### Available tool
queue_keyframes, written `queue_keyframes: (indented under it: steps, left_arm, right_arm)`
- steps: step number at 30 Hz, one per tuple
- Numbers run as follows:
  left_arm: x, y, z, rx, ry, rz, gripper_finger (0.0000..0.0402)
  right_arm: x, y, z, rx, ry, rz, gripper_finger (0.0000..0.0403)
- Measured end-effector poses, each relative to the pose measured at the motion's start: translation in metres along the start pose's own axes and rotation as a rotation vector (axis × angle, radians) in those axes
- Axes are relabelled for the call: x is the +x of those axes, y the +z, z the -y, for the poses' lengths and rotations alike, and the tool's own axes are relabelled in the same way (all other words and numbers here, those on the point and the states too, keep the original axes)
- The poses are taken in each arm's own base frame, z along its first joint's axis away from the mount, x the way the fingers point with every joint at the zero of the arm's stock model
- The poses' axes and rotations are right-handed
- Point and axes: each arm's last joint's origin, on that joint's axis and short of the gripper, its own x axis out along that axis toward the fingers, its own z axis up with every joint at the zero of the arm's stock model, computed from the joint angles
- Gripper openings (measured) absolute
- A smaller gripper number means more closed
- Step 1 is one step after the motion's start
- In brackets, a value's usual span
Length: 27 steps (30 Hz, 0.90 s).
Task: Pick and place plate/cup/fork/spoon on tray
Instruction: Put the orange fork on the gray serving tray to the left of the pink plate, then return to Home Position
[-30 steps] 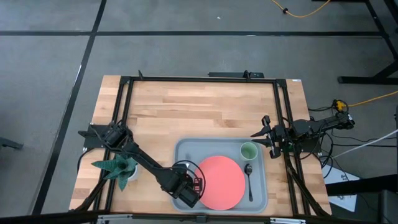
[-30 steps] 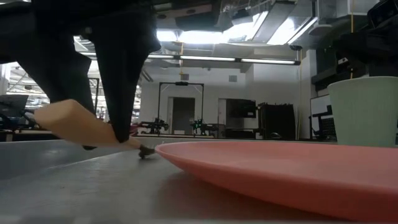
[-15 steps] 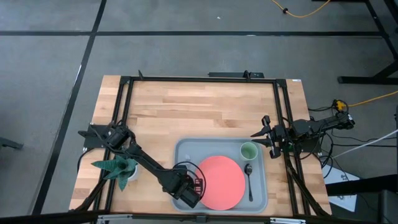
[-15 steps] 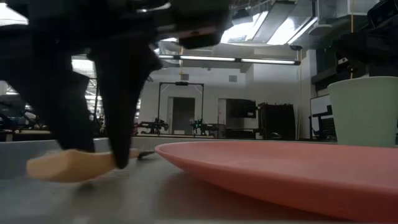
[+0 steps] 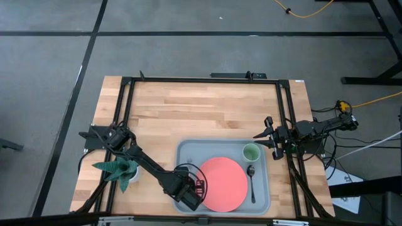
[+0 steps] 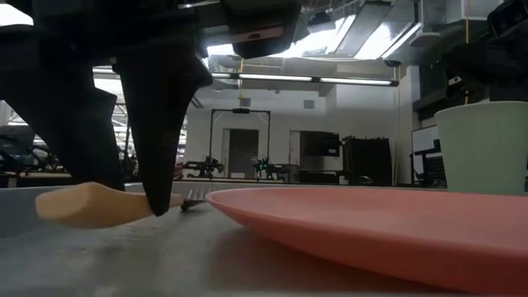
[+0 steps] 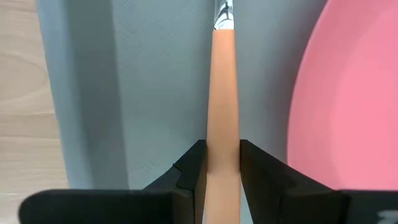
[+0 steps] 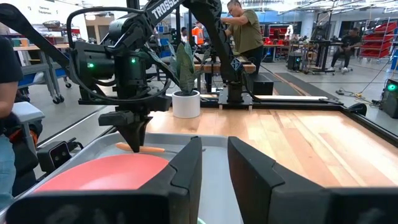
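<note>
My left claw (image 5: 190,190) is down inside the tray (image 5: 188,150), at its near left corner, with its two fingers (image 7: 189,171) standing on either side of the fork (image 7: 222,93). They sit right against the orange handle. In the low view the handle (image 6: 91,206) looks to lie level on the tray floor, with my fingertips (image 6: 157,202) reaching down to that floor around it. Whether I am squeezing the fork or have let go of it I cannot tell. The handle runs straight out ahead of my left claw, and its metal neck shows at the far end.

The plate (image 5: 223,183) lies flat in the tray just beside my left claw, on the side toward my other arm, its pink rim (image 7: 348,106) close to the fork but not touching it. Beyond the plate, the spoon (image 5: 252,181) lies along the tray's far side, bowl end toward the cup (image 5: 251,152), which stands upright in the tray's corner.

My right claw (image 5: 264,133) hangs over the wooden surface (image 5: 207,113) just past that cup corner of the tray, fingers (image 8: 186,165) spread apart and holding nothing. A potted plant (image 5: 118,168) stands on the surface behind my left claw, outside the tray.
</note>
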Motion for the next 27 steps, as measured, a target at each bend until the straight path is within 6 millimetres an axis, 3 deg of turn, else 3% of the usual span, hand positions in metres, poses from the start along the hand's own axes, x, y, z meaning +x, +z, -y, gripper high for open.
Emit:
queue_keyframes:
  steps: [10,27]
  left_arm:
    - [-0.0002,-0.0013,0.0004,0.000,-0.013,-0.001,0.0113]
    - [-0.0065,-0.0004,-0.0056,0.024,0.012,0.040,0.0116]
  right_arm:
    - [0.0000,0.0000,0.0000,0.000,0.000,0.000,0.0083]
    - [0.0000,0.0000,0.0000,0.000,0.000,0.000,0.0083]
